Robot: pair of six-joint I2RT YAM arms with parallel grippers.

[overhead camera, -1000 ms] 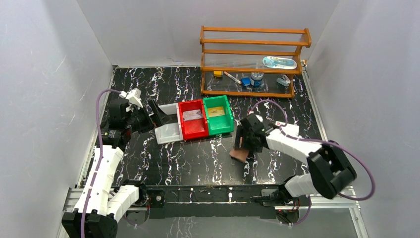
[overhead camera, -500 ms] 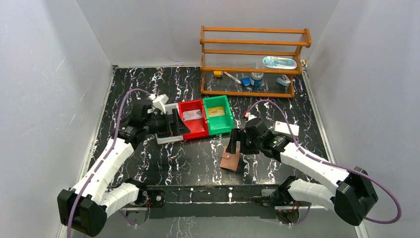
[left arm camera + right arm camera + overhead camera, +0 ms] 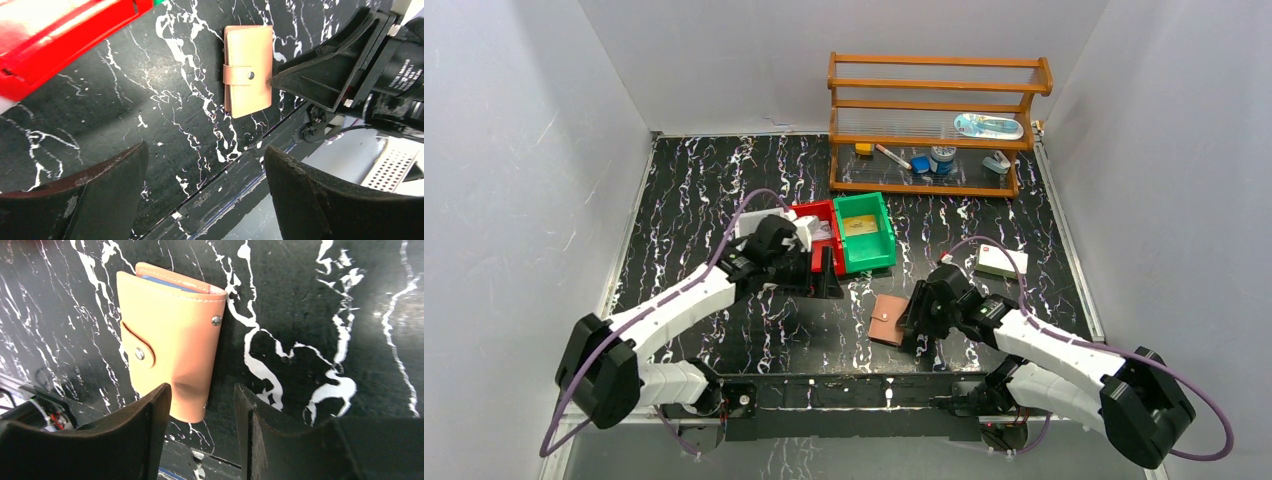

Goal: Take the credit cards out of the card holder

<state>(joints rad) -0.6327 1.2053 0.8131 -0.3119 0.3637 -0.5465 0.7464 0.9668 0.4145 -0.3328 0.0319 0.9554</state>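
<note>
Toward the arms from the green plastic bin, the shut reddish-brown leather card holder lies flat w/ strap snapped; right gripper, jaws apart, sits at its edge, left gripper wide & empty by bin's corner; opening step, likely next: pin & unsnap.

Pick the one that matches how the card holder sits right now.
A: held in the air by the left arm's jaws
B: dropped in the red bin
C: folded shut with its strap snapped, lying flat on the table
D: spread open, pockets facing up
C: both wrist views show the card holder lying flat on the table, folded shut with its strap tab fastened across the cover.
</note>
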